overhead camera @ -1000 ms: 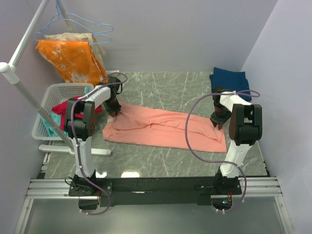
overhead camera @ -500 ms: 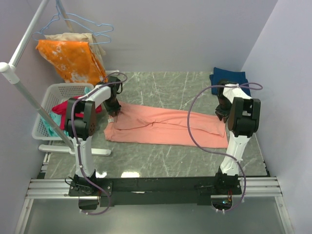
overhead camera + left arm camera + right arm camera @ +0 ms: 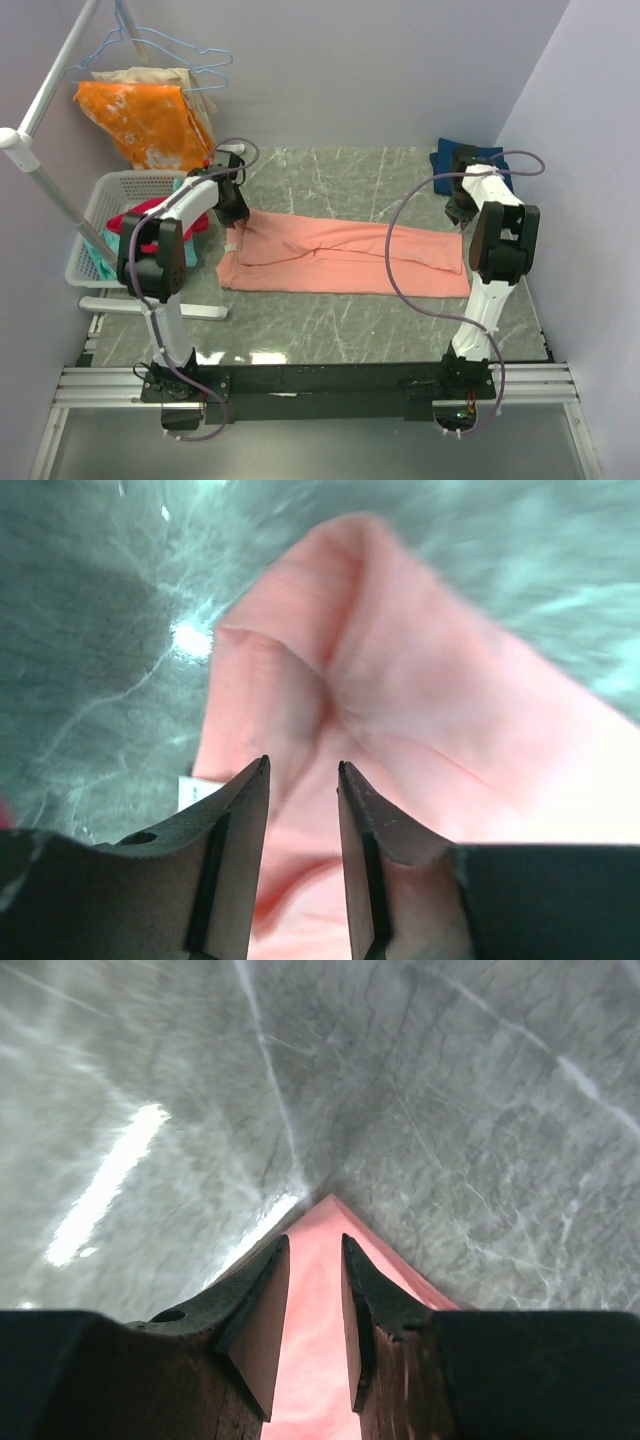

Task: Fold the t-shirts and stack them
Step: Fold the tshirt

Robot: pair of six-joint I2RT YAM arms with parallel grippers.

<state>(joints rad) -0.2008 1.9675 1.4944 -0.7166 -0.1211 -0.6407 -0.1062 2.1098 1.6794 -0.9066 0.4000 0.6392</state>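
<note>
The salmon-pink t-shirt (image 3: 340, 258) lies flat in a long folded strip across the middle of the table. My left gripper (image 3: 232, 207) hovers just above its far left corner, jaws slightly apart with nothing between them; the shirt (image 3: 420, 700) and its white tag (image 3: 192, 791) lie below. My right gripper (image 3: 461, 208) hovers over the far right corner, jaws slightly apart; the pink corner (image 3: 325, 1222) shows on the table between them. The dark navy t-shirt (image 3: 478, 157) sits folded at the back right, just behind the right gripper.
A white laundry basket (image 3: 105, 205) with a magenta-red garment (image 3: 135, 215) stands at the left. An orange blotched cloth (image 3: 150, 120) hangs on a rack with hangers (image 3: 175, 50). The rack's pole (image 3: 60, 195) and foot (image 3: 150, 308) run along the left side.
Both grippers moved toward the back of the table, drawing the shirt's far edge back and straightening it, then came off the corners. The shirt now lies straighter.
</note>
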